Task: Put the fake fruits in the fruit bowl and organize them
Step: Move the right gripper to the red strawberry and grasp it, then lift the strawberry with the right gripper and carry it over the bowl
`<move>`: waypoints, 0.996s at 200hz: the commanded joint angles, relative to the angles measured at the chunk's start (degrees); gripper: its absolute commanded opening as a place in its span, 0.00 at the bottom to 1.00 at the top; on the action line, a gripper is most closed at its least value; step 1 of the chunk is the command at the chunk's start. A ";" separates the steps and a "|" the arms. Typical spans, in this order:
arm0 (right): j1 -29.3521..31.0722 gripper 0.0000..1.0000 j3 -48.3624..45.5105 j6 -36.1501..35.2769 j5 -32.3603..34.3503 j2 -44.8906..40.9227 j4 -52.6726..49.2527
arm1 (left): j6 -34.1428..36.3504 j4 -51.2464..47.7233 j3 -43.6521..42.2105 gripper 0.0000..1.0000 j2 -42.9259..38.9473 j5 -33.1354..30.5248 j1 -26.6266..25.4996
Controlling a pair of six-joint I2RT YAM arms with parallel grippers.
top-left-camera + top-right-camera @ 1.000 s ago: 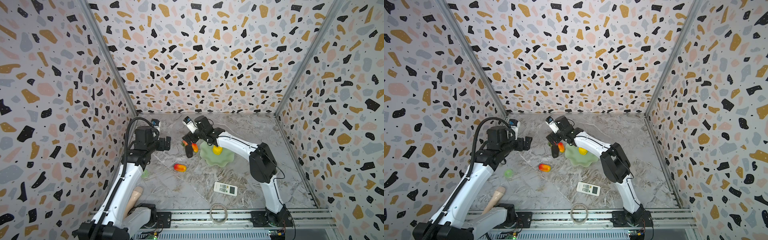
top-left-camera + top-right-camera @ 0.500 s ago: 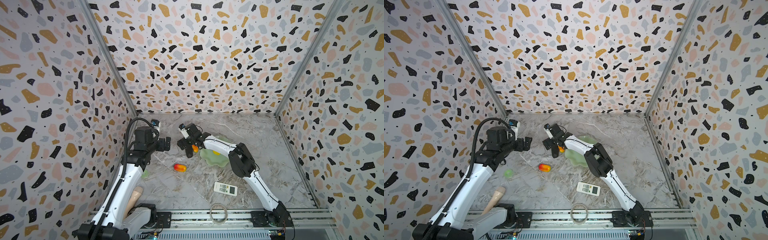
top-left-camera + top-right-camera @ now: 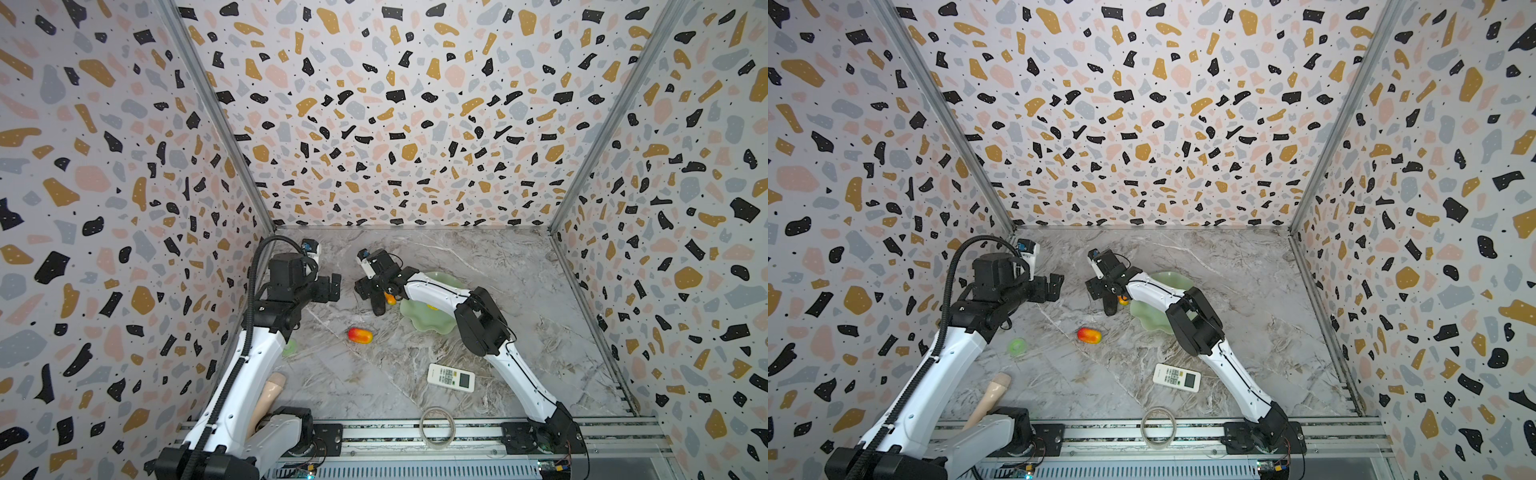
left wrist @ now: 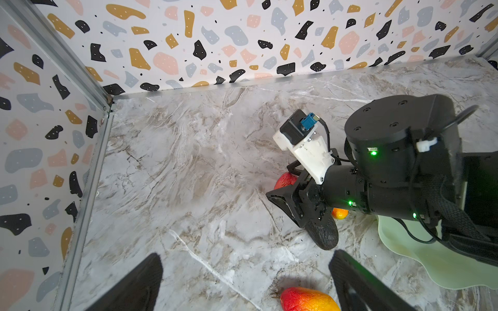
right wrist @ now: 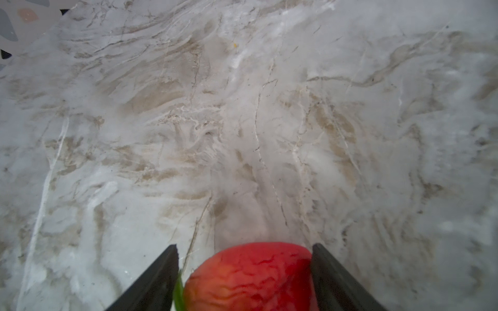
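Strawberry (image 5: 250, 277), glossy, light and probably slippery, lay left of the fruit bowl (image 3: 428, 328) between spread jaws of the right gripper (image 5: 244, 245), best pinched across its broad middle; left gripper (image 4: 246, 254) gaped empty.

Left claw (image 4: 245, 254) hovers wide open; right claw (image 5: 244, 245) low, jaws apart
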 commanded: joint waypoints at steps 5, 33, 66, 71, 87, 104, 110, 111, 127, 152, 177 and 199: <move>0.20 0.80 2.69 0.16 -1.55 0.23 -1.35 | 0.56 1.67 -0.39 1.00 -1.01 0.32 0.26; 0.30 0.84 4.26 0.05 -1.76 1.45 -2.83 | 0.65 1.68 -0.42 1.00 -1.19 0.31 0.27; 0.45 0.70 4.46 0.33 -2.53 1.68 -2.50 | 0.64 1.72 -0.48 1.00 -1.27 0.41 0.27; 0.46 0.65 4.53 0.34 -2.65 1.69 -2.50 | 0.64 1.71 -0.48 1.00 -1.27 0.40 0.27; 0.46 0.54 4.61 0.32 -2.93 1.52 -2.39 | 0.61 1.74 -0.48 1.00 -1.23 0.31 0.27; 0.46 0.43 4.60 0.17 -3.24 1.01 -2.14 | 0.59 1.78 -0.48 1.00 -1.27 0.31 0.27; 0.46 0.39 4.56 0.09 -3.34 0.74 -2.02 | 0.63 1.81 -0.48 1.00 -1.27 0.32 0.27; 0.46 0.39 4.55 0.08 -3.36 0.68 -1.97 | 0.64 1.81 -0.48 1.00 -1.27 0.32 0.27; 0.55 0.34 4.57 -0.23 -3.64 -0.21 -1.71 | 0.65 1.80 -0.50 1.00 -1.27 0.22 0.27; 0.55 0.29 4.53 -1.00 -3.58 -1.94 -1.34 | 0.58 1.79 -0.48 1.00 -1.27 0.23 0.27; 0.53 0.18 4.27 -1.59 -3.62 -3.71 -1.38 | 0.65 1.74 -0.48 1.00 -1.27 0.19 0.27; 0.51 0.14 2.61 -2.03 -3.66 -6.02 -0.84 | 0.60 1.76 -0.48 1.00 -1.24 0.23 0.27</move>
